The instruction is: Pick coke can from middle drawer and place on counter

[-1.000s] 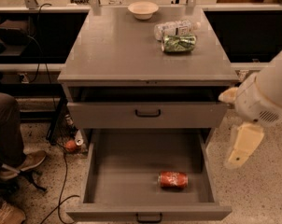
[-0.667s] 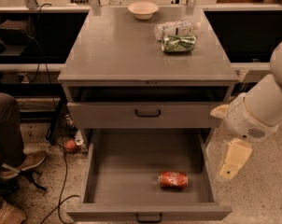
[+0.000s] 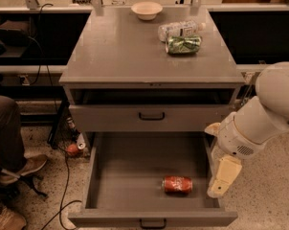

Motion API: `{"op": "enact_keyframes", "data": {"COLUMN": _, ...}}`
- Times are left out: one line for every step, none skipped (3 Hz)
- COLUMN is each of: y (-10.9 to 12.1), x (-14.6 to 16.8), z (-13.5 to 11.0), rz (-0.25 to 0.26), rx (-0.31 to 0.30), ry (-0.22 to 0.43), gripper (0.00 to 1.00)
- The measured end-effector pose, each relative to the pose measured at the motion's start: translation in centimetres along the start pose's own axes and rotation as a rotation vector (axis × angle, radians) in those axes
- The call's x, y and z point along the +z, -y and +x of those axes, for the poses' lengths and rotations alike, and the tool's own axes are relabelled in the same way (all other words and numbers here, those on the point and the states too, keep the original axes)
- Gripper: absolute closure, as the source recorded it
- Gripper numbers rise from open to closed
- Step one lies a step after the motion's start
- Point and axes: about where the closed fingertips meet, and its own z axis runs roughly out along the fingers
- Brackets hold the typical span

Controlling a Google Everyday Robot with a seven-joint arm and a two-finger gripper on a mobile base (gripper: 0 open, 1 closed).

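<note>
The coke can [image 3: 178, 184] lies on its side in the open middle drawer [image 3: 127, 176], toward the front right of the tray. My gripper [image 3: 216, 189] hangs down from the white arm [image 3: 264, 116] over the drawer's right wall, just right of the can and apart from it. It holds nothing. The counter [image 3: 130, 47] is the grey top of the cabinet, above and behind the drawer.
A green can [image 3: 183, 44] and a clear bottle [image 3: 180, 30] sit on the counter's back right, and a small bowl at its back centre. The top drawer [image 3: 151, 115] stands slightly ajar. A person's legs [image 3: 10, 152] and cables [image 3: 63, 190] are at the left.
My arm and gripper have moved down and a little left, from outside the cabinet toward the drawer's right wall, closer to the can. The can has not moved.
</note>
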Motion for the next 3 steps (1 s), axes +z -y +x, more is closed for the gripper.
{"op": "enact_keyframes", "data": {"y": 0.5, "x": 2.2, "z": 0.2, "rz": 0.004, "rx": -0.003, "ry": 0.028, "gripper": 0.0}}
{"op": "enact_keyframes", "data": {"y": 1.7, "x": 7.7, "z": 0.8, "rz": 0.01, "rx": -0.004, "ry": 0.076, "gripper": 0.0}}
{"op": "enact_keyframes", "data": {"y": 3.3, "x": 12.9, "z": 1.2, "rz": 0.033, "rx": -0.006, "ry": 0.126, "gripper": 0.0}}
